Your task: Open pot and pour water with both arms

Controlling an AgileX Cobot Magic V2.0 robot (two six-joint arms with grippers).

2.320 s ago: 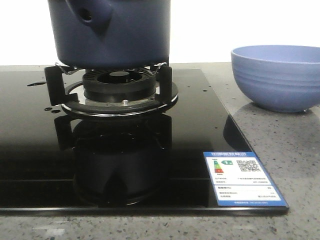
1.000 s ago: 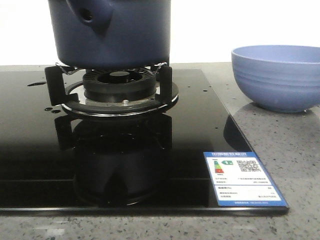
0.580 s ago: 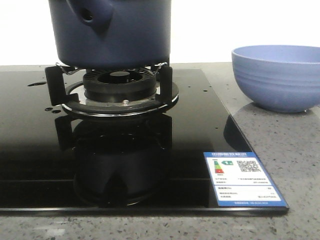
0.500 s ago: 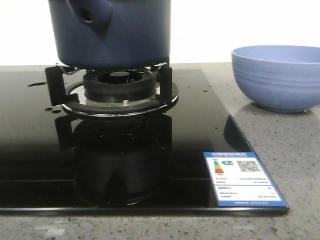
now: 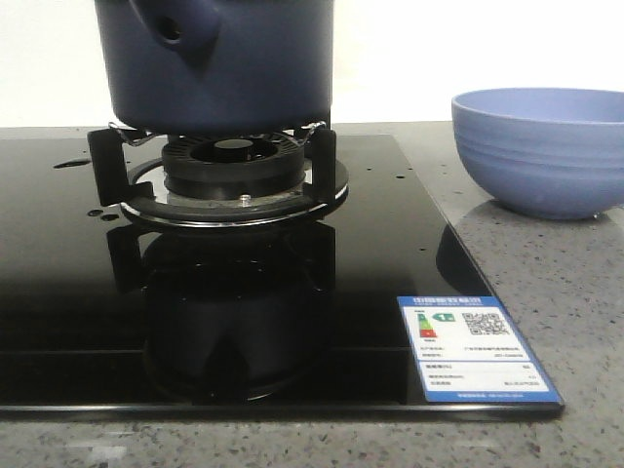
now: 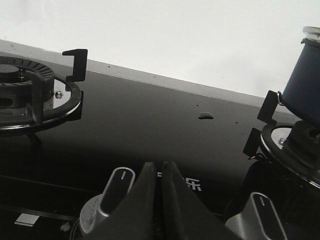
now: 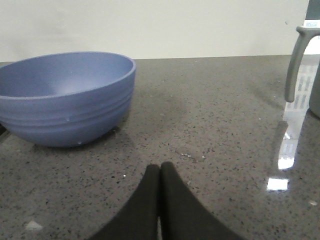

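The dark navy pot (image 5: 224,63) stands on the burner's black grate (image 5: 234,180) on the black glass hob; its side knob with a round hole (image 5: 174,29) faces me. Its top is cut off in the front view. The pot's wall and pale rim also show in the left wrist view (image 6: 305,82). My left gripper (image 6: 160,167) is shut and empty, low over the hob's front between two control knobs, well left of the pot. My right gripper (image 7: 160,169) is shut and empty over the grey counter, near the periwinkle ribbed bowl (image 7: 62,97). Neither gripper shows in the front view.
The periwinkle bowl (image 5: 541,151) sits on the speckled counter right of the hob. An energy label (image 5: 473,349) is stuck on the hob's front right corner. A second burner (image 6: 30,92) lies left of the left gripper. A grey handle (image 7: 297,62) of some vessel stands beside the right gripper.
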